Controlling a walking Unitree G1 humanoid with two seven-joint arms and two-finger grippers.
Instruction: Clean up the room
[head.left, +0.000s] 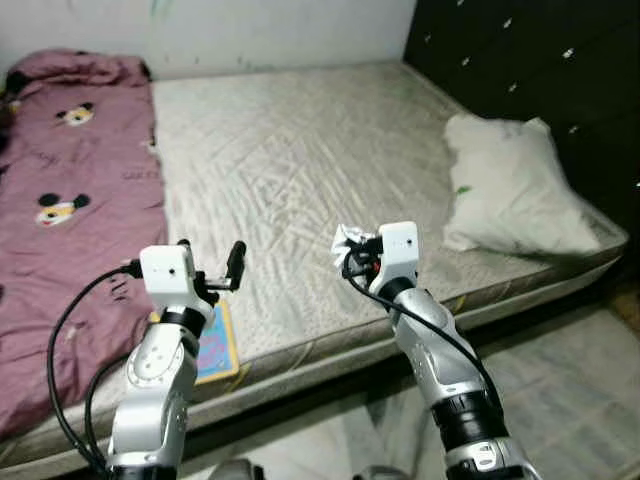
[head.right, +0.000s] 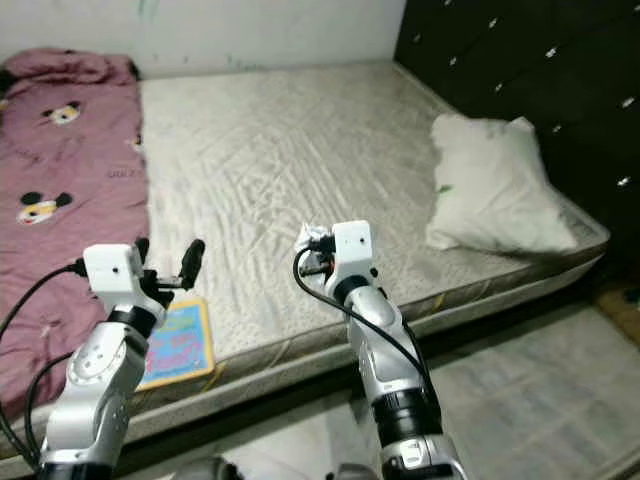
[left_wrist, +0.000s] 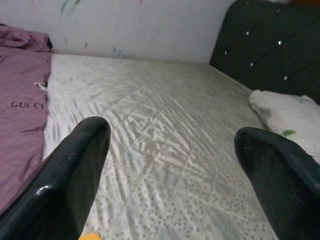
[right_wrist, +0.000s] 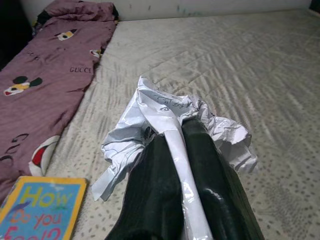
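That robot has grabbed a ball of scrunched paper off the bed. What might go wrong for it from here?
The right gripper pinches only a thin strip of the crumpled paper; most of the wad hangs loose around the fingers, so it might tear or slip back onto the mattress. The open left gripper hovers above a children's book lying at the mattress edge, so a careless swing could knock it to the floor.
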